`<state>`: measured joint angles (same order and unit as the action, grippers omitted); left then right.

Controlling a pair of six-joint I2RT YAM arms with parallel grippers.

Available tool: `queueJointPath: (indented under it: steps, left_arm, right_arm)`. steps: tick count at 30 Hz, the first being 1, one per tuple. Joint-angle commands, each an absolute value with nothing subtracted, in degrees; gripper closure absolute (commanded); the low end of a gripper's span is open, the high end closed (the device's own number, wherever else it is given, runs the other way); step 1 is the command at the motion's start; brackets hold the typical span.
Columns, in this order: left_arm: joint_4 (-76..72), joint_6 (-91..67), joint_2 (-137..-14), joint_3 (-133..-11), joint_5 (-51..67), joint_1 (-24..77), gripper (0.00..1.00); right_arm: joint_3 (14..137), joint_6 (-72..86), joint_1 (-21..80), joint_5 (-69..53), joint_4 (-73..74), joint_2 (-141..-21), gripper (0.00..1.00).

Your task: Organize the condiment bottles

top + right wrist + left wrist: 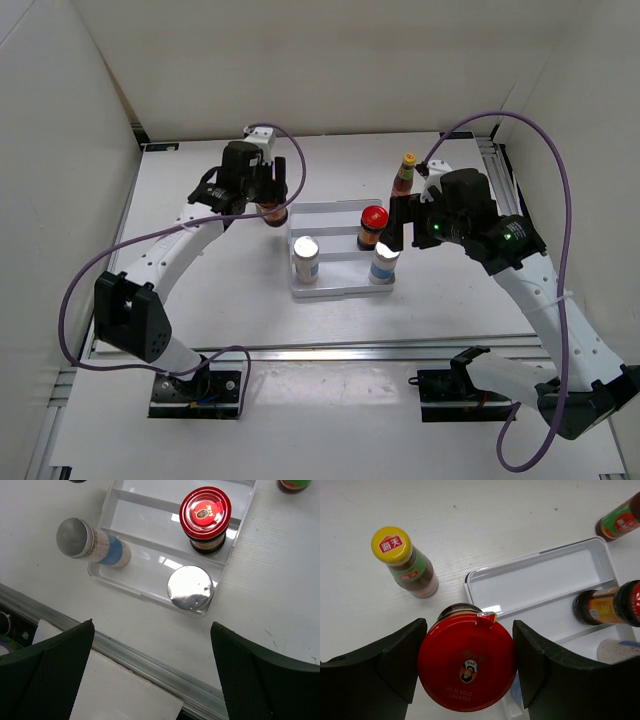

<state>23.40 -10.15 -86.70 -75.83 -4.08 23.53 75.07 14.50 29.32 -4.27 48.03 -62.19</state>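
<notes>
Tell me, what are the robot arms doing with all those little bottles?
They are sorting bottles into a white tray. The left gripper is clamped on a red-lidded jar by the tray's far left corner. The right gripper hangs open and empty above the tray. The left shaker and right shaker stand in the nearest section, and a second red-lidded jar stands in the middle one. Two yellow-capped bottles wait outside.

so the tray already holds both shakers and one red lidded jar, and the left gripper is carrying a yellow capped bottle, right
No: the left gripper grips the other red-lidded jar, per the left wrist view; a yellow-capped bottle stands on the table nearby. The tray part is right.
</notes>
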Motion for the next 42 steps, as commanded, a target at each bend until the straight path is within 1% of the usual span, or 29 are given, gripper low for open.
queueJointPath:
  steps: [1,8,16,22,26,28,31,32,33,35,36,37,42]
  left_arm:
    - [20.13,-9.67,-85.07,-82.26,-4.14,25.13,0.87]
    - [19.51,-10.9,-89.64,-83.58,-0.53,29.44,0.89]
    - [17.67,-12.57,-90.79,-77.09,-0.53,32.87,0.89]
    - [16.44,-13.1,-91.93,-74.8,-1.05,32.87,0.89]
    - [15.21,-13.1,-93.25,-72.6,-2.19,32.87,0.85]
    - [15.21,-13.1,-93.86,-72.6,-2.2,32.87,0.85]
    - [15.21,-13.1,-95.09,-72.6,-2.2,32.87,0.8]
    - [15.21,-13.1,-95.1,-72.6,-2.2,32.87,0.78]
    - [15.21,-13.1,-95.1,-72.6,-2.2,32.87,0.68]
    - [15.21,-13.1,-95.1,-72.6,-2.72,32.87,0.45]
    - [15.81,-13.1,-95.1,-73.12,-3.51,32.87,0.35]
    - [16.52,-13.1,-94.4,-73.82,-5.17,33.39,0.0]
    - [19.94,-11.17,-89.93,-78.3,-10.71,33.4,0.0]
  right_arm:
    - [74.53,13.8,29.53,-4.13,48.08,-61.44,0.0]
    - [74.53,13.28,29.53,-4.66,48.6,-61.44,0.0]
    - [74.53,13.27,29.53,-3.52,49.13,-61.44,0.0]
    - [74.0,13.27,29.53,-3.52,49.13,-61.44,0.0]
    - [74.0,13.27,29.53,-3.52,49.13,-61.44,0.0]
    - [74.0,13.27,29.53,-3.52,49.13,-61.44,0.0]
    - [74.0,12.74,29.53,-3.52,49.13,-61.44,0.0]
    - [74.0,12.74,29.53,-3.52,49.13,-61.44,0.0]
    - [74.0,12.74,29.53,-3.52,49.13,-61.44,0.0]
    - [74.0,12.74,29.53,-3.52,49.13,-61.44,0.0]
    - [74.0,12.74,29.53,-3.52,49.13,-61.44,0.0]
    - [74.0,12.74,29.53,-3.52,49.13,-61.44,0.0]
    - [75.23,10.55,29.53,-0.44,49.66,-62.04,0.0]
